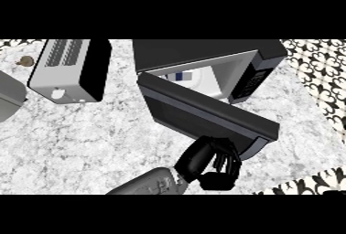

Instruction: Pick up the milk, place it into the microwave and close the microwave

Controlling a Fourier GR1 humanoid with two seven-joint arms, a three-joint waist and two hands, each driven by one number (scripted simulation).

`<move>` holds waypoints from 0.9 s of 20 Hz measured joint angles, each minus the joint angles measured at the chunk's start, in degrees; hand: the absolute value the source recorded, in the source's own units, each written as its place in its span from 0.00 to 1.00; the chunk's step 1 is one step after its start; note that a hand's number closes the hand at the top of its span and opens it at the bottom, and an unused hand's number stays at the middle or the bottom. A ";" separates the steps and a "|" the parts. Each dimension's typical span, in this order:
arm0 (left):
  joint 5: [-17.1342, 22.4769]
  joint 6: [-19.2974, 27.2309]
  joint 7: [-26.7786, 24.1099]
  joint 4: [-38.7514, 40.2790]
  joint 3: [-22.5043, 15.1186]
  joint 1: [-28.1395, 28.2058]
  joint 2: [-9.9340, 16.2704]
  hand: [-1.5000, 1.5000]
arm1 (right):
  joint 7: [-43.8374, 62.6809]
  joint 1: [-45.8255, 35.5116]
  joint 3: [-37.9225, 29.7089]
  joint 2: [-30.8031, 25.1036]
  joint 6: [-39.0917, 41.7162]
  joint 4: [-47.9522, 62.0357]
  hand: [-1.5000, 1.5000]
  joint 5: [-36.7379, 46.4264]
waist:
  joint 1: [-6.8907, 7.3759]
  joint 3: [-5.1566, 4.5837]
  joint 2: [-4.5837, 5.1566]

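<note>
Milk (180,76): we see a white carton with a blue patch inside the microwave cavity, at the back left of the opening. Only a small part shows above the door's top edge.

Microwave (260,73): it sits at the back of the counter, right of centre, with a dark top and a control panel on its right face. We can see into its pale interior.

Door (202,114): hinged at the left, it stands partly open and swings out toward us at a slant, covering most of the opening. Its free end is the near right corner.

Hand (215,164): we see one black hand on a grey forearm coming up from the lower edge. Its fingers are curled together and touch the outer face of the door near its free corner. Whether they wrap the edge or only press on it we cannot tell. We take it for the left hand, as the forearm enters left of the middle.

Right hand: we do not see it.

Toaster (71,68): a white and black box stands well apart to the left of the microwave, its slots facing up.

Counter (88,137): pale speckled stone, bare in front of the toaster.

Grey object (10,98): it is cut off by the left edge, so we cannot name it.
</note>
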 measured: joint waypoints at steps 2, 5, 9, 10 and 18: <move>1.12 0.92 -0.21 0.50 0.63 -2.22 -0.10 1.00 | 0.55 -0.64 0.17 -0.53 0.15 -0.88 0.00 -0.45 | -0.98 0.04 0.23; 2.65 2.15 -0.28 1.85 1.45 -5.33 -0.06 1.00 | 1.21 -1.78 0.10 -1.12 0.30 -1.96 0.00 -1.44 | -2.39 0.14 0.62; 4.96 3.40 -0.06 3.70 2.70 -9.04 -0.02 1.00 | 2.55 -3.29 0.54 -2.08 1.22 -3.27 0.00 -2.68 | -3.95 0.23 1.24; 5.54 3.72 0.00 4.12 2.96 -9.85 -0.01 1.00 | 2.87 -3.71 0.77 -2.05 1.45 -3.58 0.00 -3.06 | -4.29 0.26 1.41; 9.48 5.64 0.66 8.54 4.85 -15.64 0.59 1.00 | 5.63 -6.81 1.90 -3.46 3.72 -5.91 0.00 -5.89 | -7.05 0.44 2.50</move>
